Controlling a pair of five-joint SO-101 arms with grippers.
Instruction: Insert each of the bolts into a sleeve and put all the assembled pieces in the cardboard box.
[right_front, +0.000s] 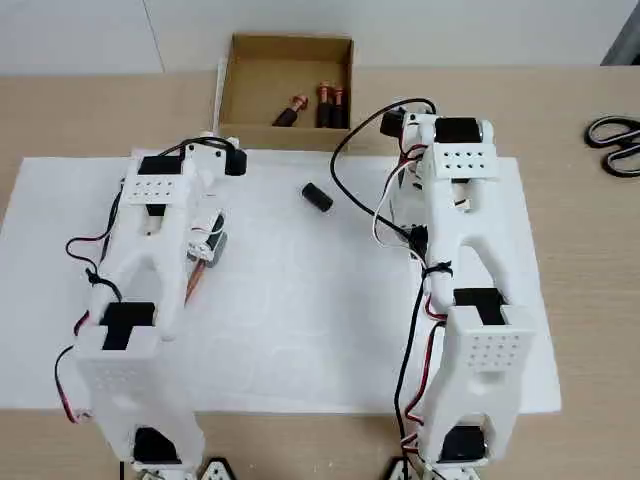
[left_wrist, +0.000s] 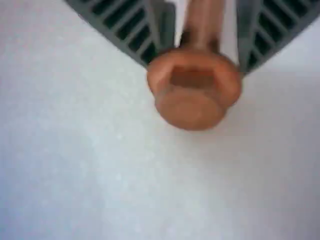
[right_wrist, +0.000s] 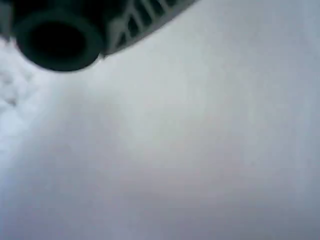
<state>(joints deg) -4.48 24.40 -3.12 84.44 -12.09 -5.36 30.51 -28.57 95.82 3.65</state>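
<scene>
My left gripper (left_wrist: 200, 35) is shut on a copper bolt (left_wrist: 192, 92), whose hex head points at the camera just above the white mat. From above, the left gripper (right_front: 205, 248) sits at the mat's left side, and the bolt (right_front: 194, 282) sticks out toward the front. In the right wrist view, my right gripper (right_wrist: 62, 27) is shut on a black sleeve (right_wrist: 57, 42), seen end-on with its bore open. A second black sleeve (right_front: 317, 197) lies loose on the mat between the arms. The cardboard box (right_front: 240, 75) at the back holds three assembled pieces (right_front: 320, 106).
The white mat (right_front: 300, 330) covers the middle of the wooden table. Scissors (right_front: 615, 143) lie at the far right edge. Black and red cables (right_front: 355, 190) loop from the right arm over the mat near the loose sleeve.
</scene>
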